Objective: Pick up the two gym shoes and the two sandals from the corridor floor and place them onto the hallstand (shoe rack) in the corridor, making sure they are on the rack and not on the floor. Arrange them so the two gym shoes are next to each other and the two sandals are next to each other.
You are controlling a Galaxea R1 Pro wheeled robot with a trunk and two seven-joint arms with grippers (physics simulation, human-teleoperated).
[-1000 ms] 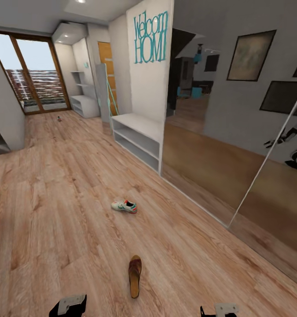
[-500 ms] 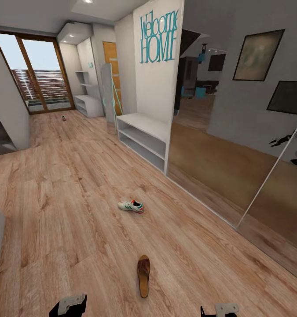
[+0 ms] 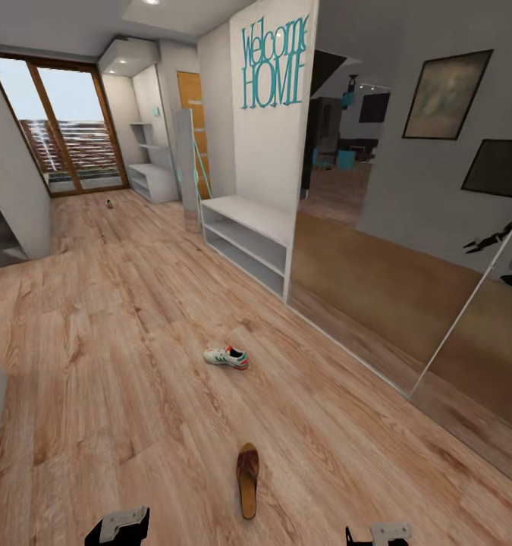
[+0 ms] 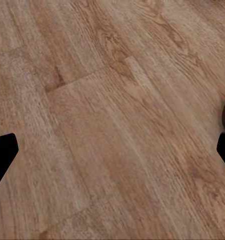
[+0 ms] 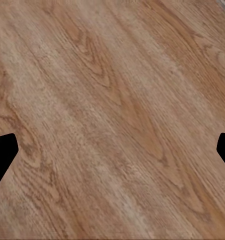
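White bench unit point(image 3: 248, 236) under teal "Welcome HOME" lettering point(image 3: 274, 64), mirrored wall point(image 3: 407, 227), glass doors point(image 3: 66, 133), orange door point(image 3: 189, 98)

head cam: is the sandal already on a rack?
No. The sandal lies flat on the wood floor, nearer the robot than the sneaker and well short of the white bench.

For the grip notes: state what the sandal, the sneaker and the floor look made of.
Sandal: looks like dark brown leather, matte, with a tan insole. Sneaker: white upper with green stripes and orange-red heel, likely synthetic or leather; too small to tell. Floor: light-brown wood-grain planks with visible seams, satin; wood or laminate.
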